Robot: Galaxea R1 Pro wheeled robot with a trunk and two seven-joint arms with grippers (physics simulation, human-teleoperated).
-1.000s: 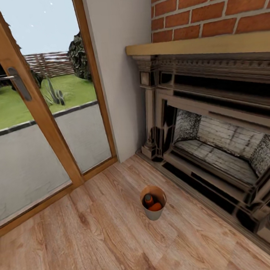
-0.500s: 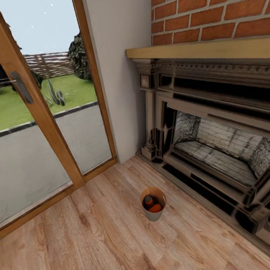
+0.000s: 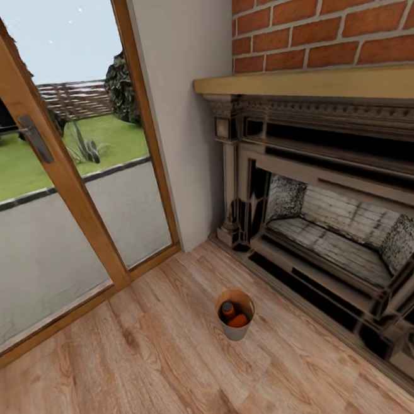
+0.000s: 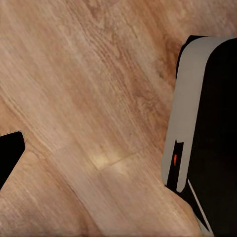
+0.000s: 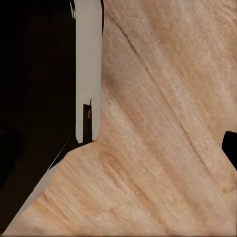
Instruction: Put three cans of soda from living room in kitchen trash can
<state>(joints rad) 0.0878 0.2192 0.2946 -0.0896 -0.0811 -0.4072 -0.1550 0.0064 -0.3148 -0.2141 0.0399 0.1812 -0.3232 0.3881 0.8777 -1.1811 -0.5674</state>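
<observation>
- From the head camera I'm looking down at the trash can [image 3: 235, 315], standing upright on the light wood floor [image 3: 154, 377] just in front of the fireplace [image 3: 335, 220] and well apart from the glass door [image 3: 53, 184].
- Inside the bin I can make out two orange soda cans: one standing can [image 3: 228, 310] with a dark top and another can [image 3: 239, 321] lying against it. So I judge at least two of the three are already in.
- The third can I cannot find; it may sit lower in the bin behind the rim, but the picture is too small to tell.
- The brick surround and the garden door tell me this is the living room, so the bin is not in the kitchen. My guess is that the bin, with its cans, has yet to be carried there.
- My wrist cameras give me floorboards and parts of the robot's own grey-and-black body [image 4: 207, 133], close up and cut off.
- Small black slivers sit at the edges of both wrist views, probably fingertips; I cannot tell whether either claw is wide or narrow, or holding anything.
</observation>
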